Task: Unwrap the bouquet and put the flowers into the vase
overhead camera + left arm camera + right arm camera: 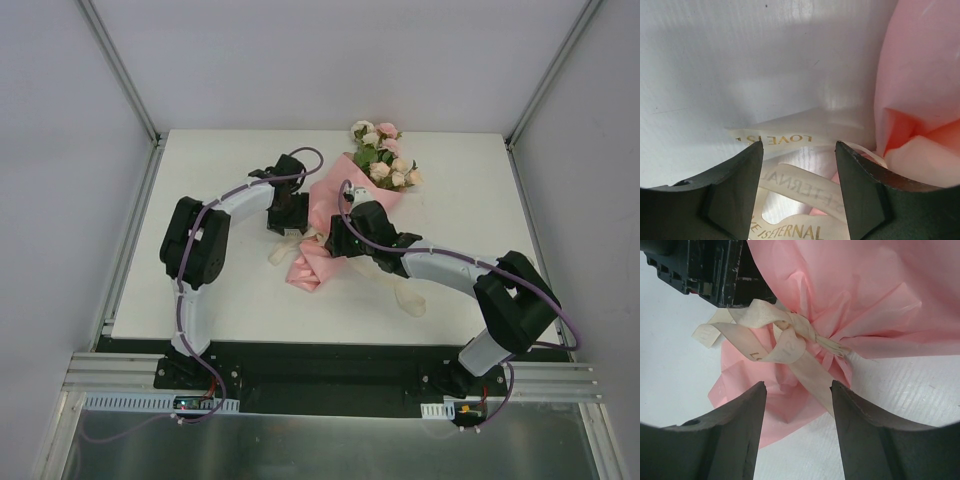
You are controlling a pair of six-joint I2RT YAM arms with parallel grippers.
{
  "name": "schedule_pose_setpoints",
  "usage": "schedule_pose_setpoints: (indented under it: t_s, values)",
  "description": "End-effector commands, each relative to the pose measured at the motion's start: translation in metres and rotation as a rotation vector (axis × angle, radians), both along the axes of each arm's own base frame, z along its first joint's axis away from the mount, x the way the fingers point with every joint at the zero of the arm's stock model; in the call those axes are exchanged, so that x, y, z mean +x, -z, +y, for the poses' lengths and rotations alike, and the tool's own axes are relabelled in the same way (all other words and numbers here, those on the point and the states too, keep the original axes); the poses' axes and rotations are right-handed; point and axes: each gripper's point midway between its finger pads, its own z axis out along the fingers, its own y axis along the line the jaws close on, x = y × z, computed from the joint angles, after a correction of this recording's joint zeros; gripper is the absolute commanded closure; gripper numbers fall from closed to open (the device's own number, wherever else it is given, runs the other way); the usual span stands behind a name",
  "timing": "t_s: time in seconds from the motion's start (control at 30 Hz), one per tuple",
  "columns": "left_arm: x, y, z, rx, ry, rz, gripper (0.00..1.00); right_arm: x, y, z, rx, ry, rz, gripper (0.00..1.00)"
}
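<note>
The bouquet (326, 200) lies on the white table, its pink paper cone pointing toward the arms and the flowers (385, 152) at the far end. A cream ribbon (785, 335) with gold lettering is knotted round the paper's narrow waist. My left gripper (290, 222) sits at the bouquet's left side, open, and loose ribbon loops (805, 192) lie between its fingers untouched. My right gripper (338, 238) hovers over the knot from the right, open; in the right wrist view (798, 384) pink paper and a ribbon tail show between its fingers. The vase is out of view.
One cream ribbon tail (410, 297) trails on the table under the right forearm, another (280, 252) beside the paper's tip. The table (230, 300) ends at a black base strip near the arms. Grey walls and metal frame posts (118, 70) enclose the space.
</note>
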Motion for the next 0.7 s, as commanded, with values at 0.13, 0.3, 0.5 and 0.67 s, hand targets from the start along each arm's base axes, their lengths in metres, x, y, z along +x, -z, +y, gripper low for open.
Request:
schedule_pose_setpoints:
  t_s: [0.13,0.3,0.5,0.67]
  values:
    - [0.008,0.002,0.005,0.120,-0.023,-0.026,0.42,0.008,-0.010,0.008,0.056,0.003,-0.018,0.43]
    - [0.011,0.010,0.010,0.160,-0.053,-0.019,0.50,0.008,-0.009,0.009,0.058,0.002,-0.014,0.43]
    - [0.010,0.016,0.015,0.192,-0.073,-0.019,0.66,0.010,-0.008,0.008,0.059,0.009,-0.009,0.43]
    - [0.009,0.019,0.015,0.214,-0.074,-0.018,0.81,0.009,-0.005,0.007,0.056,0.011,-0.004,0.43]
